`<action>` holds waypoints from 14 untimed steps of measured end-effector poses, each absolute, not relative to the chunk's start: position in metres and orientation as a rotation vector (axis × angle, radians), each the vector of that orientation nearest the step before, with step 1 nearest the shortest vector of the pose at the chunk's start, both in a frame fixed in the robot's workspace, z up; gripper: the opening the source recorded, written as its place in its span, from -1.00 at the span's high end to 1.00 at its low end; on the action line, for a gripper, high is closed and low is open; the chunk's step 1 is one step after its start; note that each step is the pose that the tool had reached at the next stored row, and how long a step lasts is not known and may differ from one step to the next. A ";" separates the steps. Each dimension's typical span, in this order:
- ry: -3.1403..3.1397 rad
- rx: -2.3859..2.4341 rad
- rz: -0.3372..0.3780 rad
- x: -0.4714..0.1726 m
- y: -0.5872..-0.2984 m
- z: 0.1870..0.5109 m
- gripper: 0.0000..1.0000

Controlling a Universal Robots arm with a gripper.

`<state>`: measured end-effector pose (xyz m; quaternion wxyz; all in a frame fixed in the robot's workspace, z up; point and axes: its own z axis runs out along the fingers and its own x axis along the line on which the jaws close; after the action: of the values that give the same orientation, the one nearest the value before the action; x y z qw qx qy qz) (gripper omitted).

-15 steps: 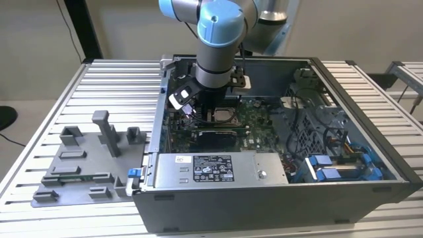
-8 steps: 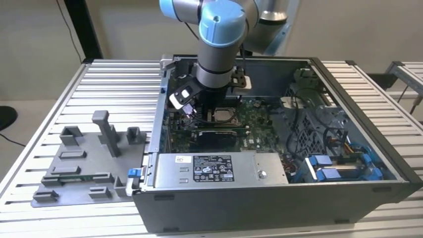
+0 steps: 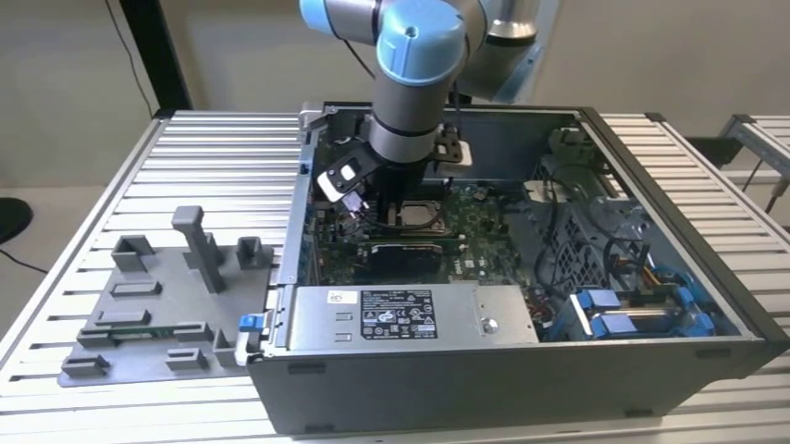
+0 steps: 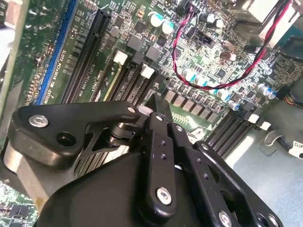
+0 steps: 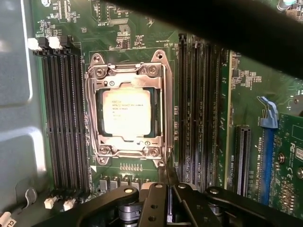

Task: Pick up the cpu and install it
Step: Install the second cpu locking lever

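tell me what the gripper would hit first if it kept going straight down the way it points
Probably the green motherboard beside the socket holding the cpu; the gripper points at the board, though depth is unclear.

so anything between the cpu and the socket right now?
Nothing visible. In the first wrist view the cpu already lies inside the metal-framed socket on the green motherboard, its pale top exposed. The gripper sits off to one side of the socket, not over the chip.

The cpu (image 5: 127, 112) sits in the motherboard socket (image 5: 162, 106), between memory slots (image 5: 60, 118), apart from the gripper (image 5: 169, 202) hovering beside the socket.
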<state>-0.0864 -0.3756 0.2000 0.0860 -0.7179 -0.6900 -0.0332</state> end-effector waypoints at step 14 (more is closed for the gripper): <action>-2.047 -2.133 -0.079 -0.083 -0.377 0.200 1.00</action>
<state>-0.0835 -0.3770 0.1995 0.0921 -0.7181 -0.6893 -0.0267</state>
